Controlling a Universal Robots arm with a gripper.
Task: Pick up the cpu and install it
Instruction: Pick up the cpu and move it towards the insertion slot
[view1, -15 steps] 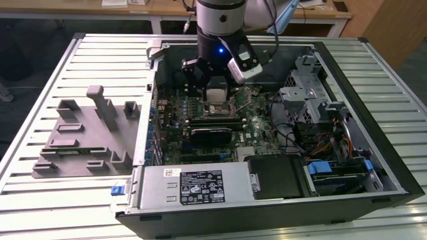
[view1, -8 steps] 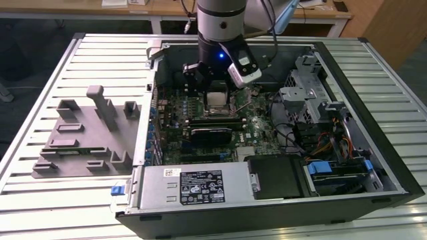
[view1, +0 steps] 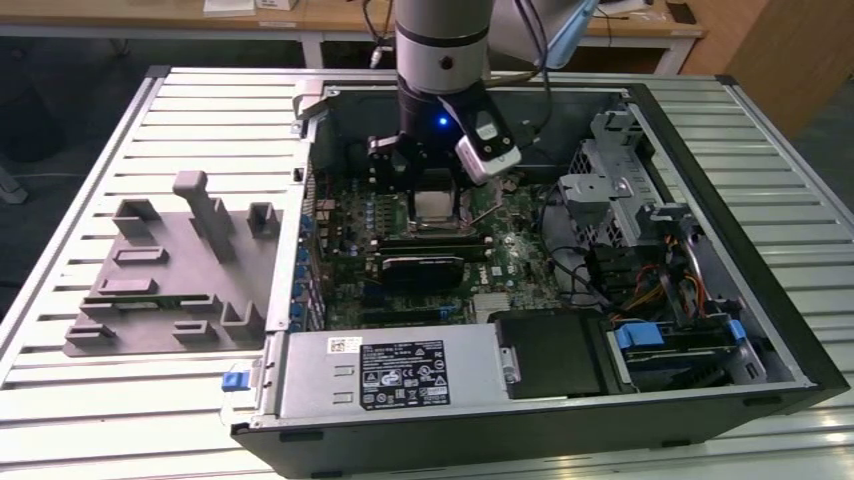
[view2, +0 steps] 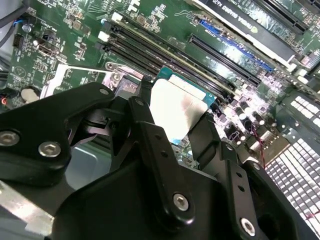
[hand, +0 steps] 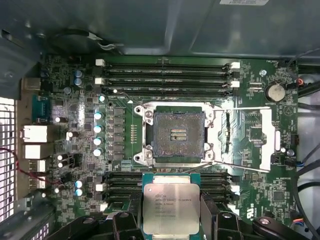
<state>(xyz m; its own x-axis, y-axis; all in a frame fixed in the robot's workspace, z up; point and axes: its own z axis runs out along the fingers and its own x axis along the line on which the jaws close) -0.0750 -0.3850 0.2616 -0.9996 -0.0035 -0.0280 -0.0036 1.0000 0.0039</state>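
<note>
Gripping the cpu (hand: 171, 206) flat between its fingers, the end effector (hand: 170, 212) hung over the motherboard (hand: 65, 80); the open socket (hand: 178, 132) lay just beside the chip, not beneath it

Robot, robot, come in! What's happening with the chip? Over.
End effector shut on cpu. Cpu not yet in socket. Socket open and empty, nothing blocking.
</note>
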